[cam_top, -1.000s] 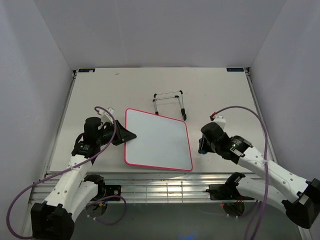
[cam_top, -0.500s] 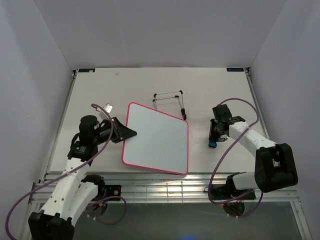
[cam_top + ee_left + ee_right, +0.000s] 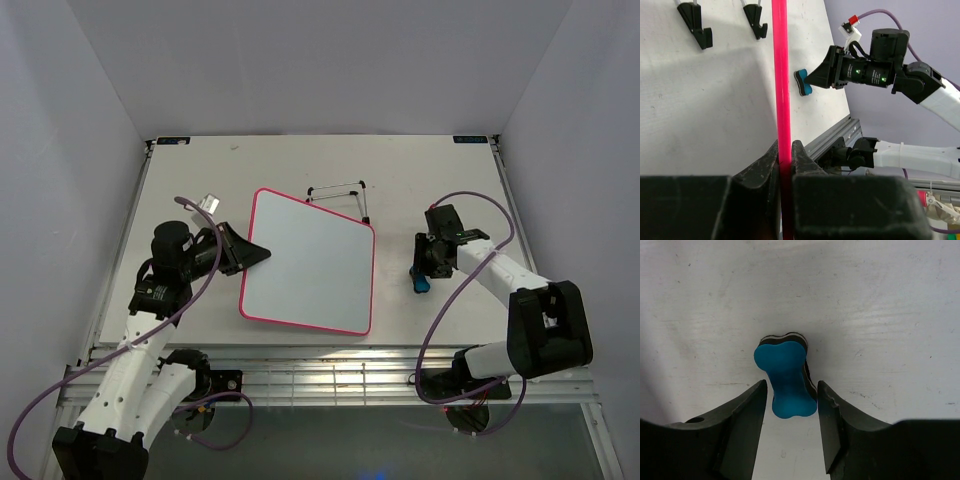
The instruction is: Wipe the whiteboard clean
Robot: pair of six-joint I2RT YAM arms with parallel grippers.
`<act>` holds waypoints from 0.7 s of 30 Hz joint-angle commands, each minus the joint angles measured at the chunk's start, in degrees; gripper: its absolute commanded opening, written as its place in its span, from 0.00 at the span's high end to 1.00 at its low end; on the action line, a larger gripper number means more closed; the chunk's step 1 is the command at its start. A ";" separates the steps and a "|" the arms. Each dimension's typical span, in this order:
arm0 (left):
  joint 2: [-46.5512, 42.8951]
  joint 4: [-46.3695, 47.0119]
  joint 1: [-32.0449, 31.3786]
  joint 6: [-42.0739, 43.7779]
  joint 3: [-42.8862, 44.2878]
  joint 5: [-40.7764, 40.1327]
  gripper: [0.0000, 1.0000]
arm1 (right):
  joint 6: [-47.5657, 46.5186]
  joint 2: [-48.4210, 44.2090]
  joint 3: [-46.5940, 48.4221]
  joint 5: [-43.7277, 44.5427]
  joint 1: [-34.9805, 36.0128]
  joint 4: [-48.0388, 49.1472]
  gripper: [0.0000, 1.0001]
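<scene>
Shifted slightly toward the far side since half a second ago, the whiteboard (image 3: 308,275) sits mid-table, its far corner at the wire stand (image 3: 340,198). The left gripper (image 3: 255,252) is clenched on its pink left rim. Right of the board, the right gripper (image 3: 420,272) straddles the blue eraser (image 3: 786,380), fingers spread.

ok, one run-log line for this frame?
left gripper: shut on pink-framed white whiteboard edge | right gripper: open, straddling blue bone-shaped eraser on table | whiteboard face: no writing visible
</scene>
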 commanded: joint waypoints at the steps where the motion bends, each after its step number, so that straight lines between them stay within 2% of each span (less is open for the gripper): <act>1: -0.07 6.04 -0.16 -2.03 5.16 0.85 1.00 | -1.15 -2.90 1.09 -0.70 -0.72 1.09 0.49; 7: 1.69 7.01 -0.07 -1.07 10.68 -1.61 1.00 | -1.24 -4.31 -2.07 -4.73 -0.90 2.94 0.50; 10: 3.88 9.63 -0.16 -1.85 12.45 -0.57 1.00 | -0.28 -8.87 -3.22 -5.09 -0.81 2.76 0.48; 13: 6.78 18.23 -0.16 -4.84 10.80 4.25 1.00 | -0.18 -15.63 -2.52 -3.87 -0.81 0.40 0.47; 16: 10.55 28.06 -0.16 -7.57 10.61 5.41 1.00 | -0.88 -22.14 -1.73 -2.90 -0.81 -2.93 0.46; 18: 12.58 31.24 -0.16 -7.83 11.22 5.07 1.00 | -1.41 -27.91 -1.90 -2.98 -0.81 -3.91 0.45; 19: 14.68 37.79 -0.16 -8.53 11.05 5.15 1.00 | -1.33 -30.13 -2.51 -3.25 -0.81 -3.83 0.45; 21: 17.06 43.72 -0.16 -9.94 10.26 4.37 1.00 | -0.80 -37.22 -3.13 -3.86 -0.81 -3.31 0.42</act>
